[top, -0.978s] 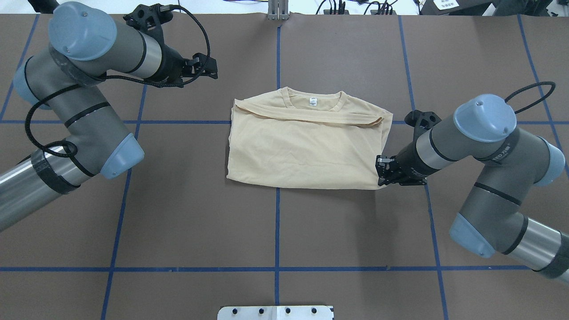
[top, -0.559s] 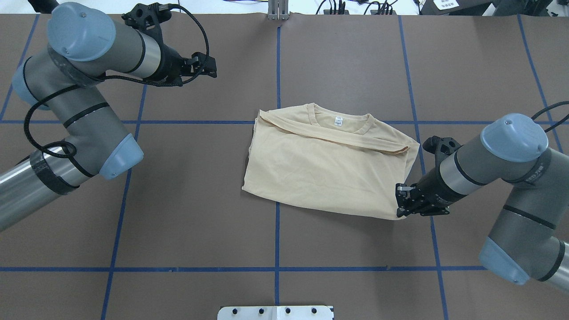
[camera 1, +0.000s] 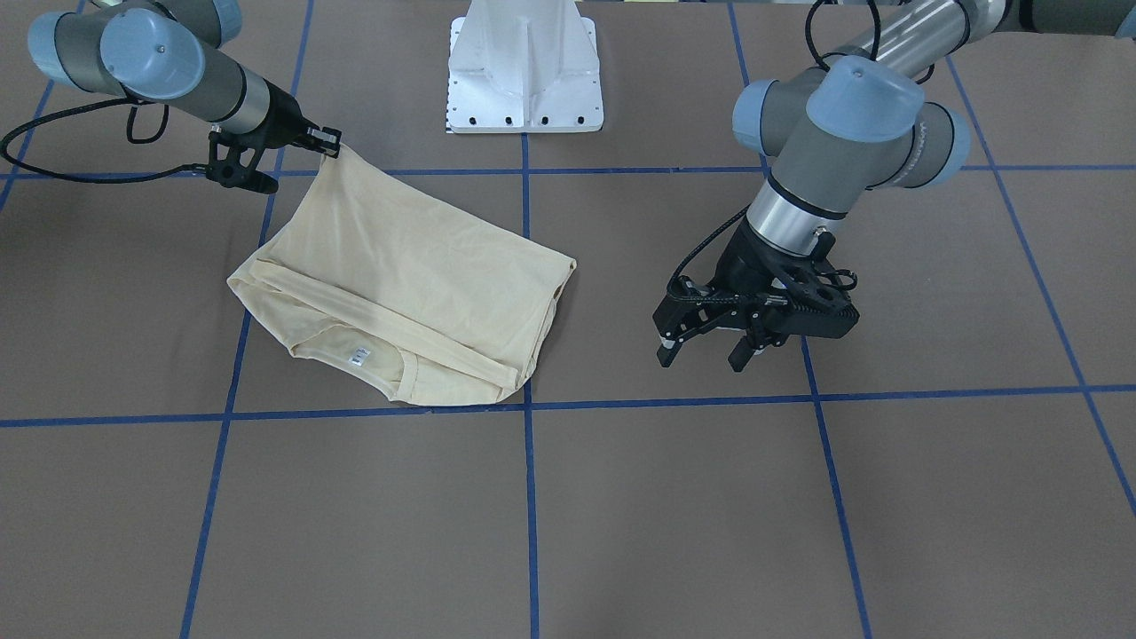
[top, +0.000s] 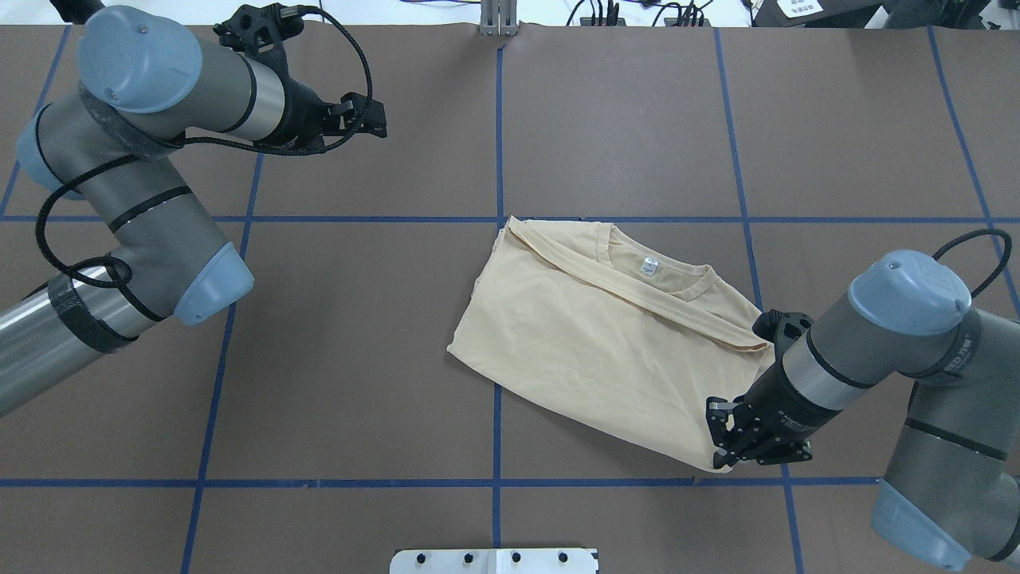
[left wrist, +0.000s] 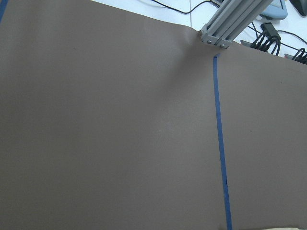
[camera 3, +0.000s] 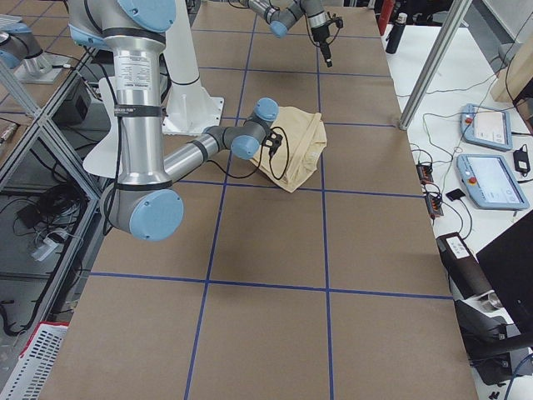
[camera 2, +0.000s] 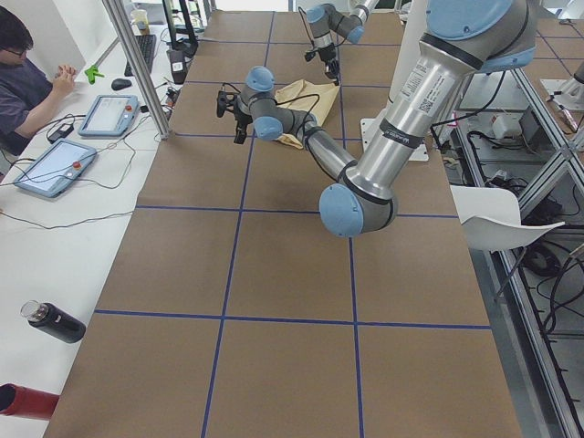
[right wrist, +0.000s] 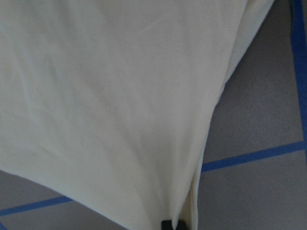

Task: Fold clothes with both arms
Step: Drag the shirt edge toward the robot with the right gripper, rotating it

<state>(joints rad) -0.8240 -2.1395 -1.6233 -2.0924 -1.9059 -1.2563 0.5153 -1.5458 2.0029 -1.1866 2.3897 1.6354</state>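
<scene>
Right gripper point(top: 721, 450) pinches a hem corner of the T-shirt point(top: 606, 351), which stretches diagonally away from it — left gripper point(camera 1: 701, 359), spread wide and empty, hangs well apart

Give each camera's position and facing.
Front-facing: opposite the robot, facing its white pedestal base; left arm, right arm.
Overhead: behind robot, looking down; both arms.
Exterior left: beside it; left arm nearest.
Exterior right: other side; right arm nearest.
Left wrist: mostly brown papered table.
Right wrist: pale cream T-shirt, right end effector.
Shared: front, overhead show it gripping shirt.
</scene>
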